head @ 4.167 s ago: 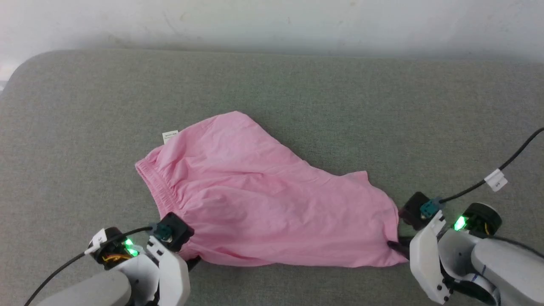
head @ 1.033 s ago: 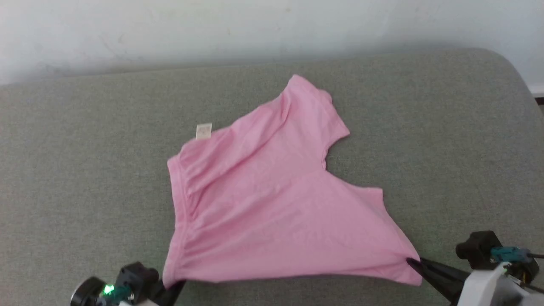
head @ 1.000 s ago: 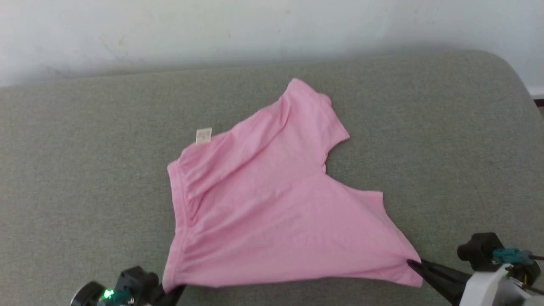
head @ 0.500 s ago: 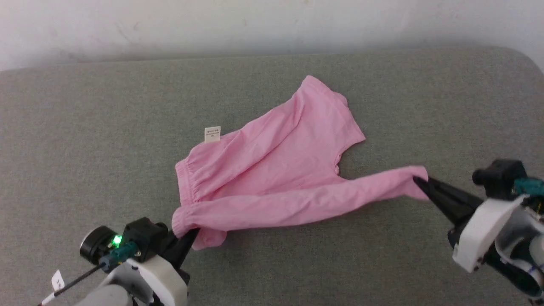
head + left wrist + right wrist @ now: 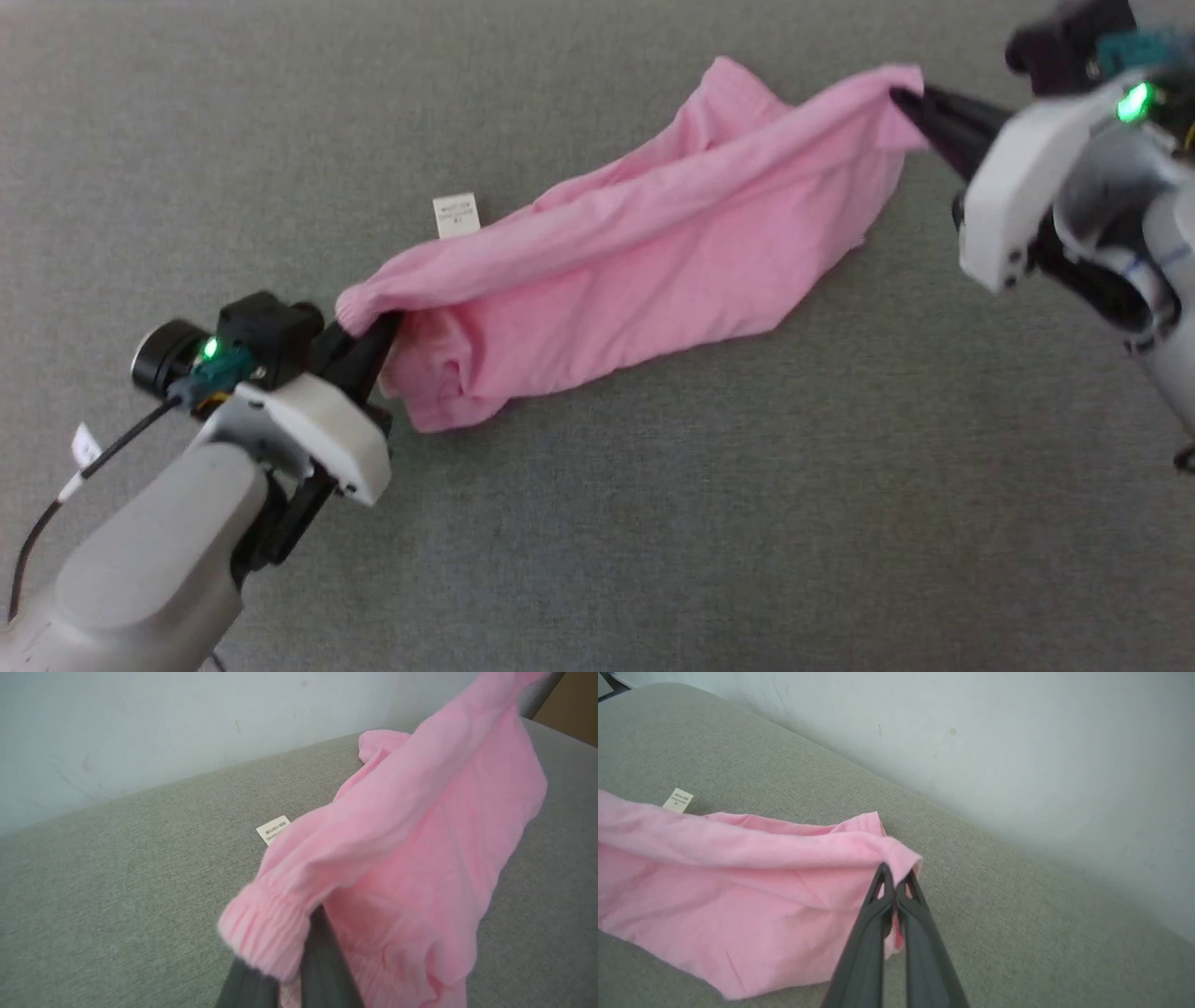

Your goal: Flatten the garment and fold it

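The garment (image 5: 644,271), a pair of thin light-pink shorts, is held stretched between the two grippers above a grey-green fabric-covered worktop (image 5: 653,523). The left gripper (image 5: 373,329) is seen with its dark fingers (image 5: 327,966) closed on the gathered elastic waistband (image 5: 261,933). Pink fabric is caught between them and the ribbed band is bunched over their tips. The right gripper (image 5: 901,96) is seen with its fingers (image 5: 873,924) pressed together on a corner of a leg hem, and a sliver of pink is visible in the narrow slit between them.

A taut, rolled upper edge of cloth is drawn from the left fingertips across to the right fingertips. From this edge the rest of the shorts is hung down in a loose sheet. Its lower edge is laid on the worktop below and between the two pairs of fingers. Under the left fingers the cloth is gathered into a crumpled fold. Beyond the right fingertips a second leg end is seen resting on the worktop behind the lifted edge.

A small white tag (image 5: 456,215) with fine print is seen lying flat on the worktop just beyond the left fingertips, at the far side of the raised edge. In both wrist views a pale wall (image 5: 1017,742) is seen past the far edge of the worktop, ahead of the fingers.
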You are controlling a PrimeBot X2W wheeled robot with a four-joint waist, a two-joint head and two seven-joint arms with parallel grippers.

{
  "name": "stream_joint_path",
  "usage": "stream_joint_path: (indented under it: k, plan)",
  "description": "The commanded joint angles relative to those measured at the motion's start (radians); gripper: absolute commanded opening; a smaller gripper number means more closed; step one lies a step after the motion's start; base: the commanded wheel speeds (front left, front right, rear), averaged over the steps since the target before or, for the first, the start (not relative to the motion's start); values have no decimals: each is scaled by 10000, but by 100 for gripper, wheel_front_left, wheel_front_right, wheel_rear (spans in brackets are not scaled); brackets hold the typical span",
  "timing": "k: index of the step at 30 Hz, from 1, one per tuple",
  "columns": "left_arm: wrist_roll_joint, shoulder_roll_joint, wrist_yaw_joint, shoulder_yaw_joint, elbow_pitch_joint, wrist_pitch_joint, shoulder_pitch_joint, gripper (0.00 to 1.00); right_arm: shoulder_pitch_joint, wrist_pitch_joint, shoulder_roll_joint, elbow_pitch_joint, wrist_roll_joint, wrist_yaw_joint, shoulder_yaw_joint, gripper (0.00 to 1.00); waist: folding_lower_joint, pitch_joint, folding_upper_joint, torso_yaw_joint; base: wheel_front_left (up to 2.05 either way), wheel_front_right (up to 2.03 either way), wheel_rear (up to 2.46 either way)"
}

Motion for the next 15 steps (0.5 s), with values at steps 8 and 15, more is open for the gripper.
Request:
stream_joint_path:
  k: [8,15]
  plan:
    - [317,-571,-251,-150,827,-90,-882,0,-2002,63,765,2677,-158,-19,1020,0,-4,1725,0,804,0,0,0]
    - [426,-830,-411,-373,1309,-199,-1007,0,-2421,-171,894,3798,317,-19,2279,0,-4,1820,0,990,0,0,0]
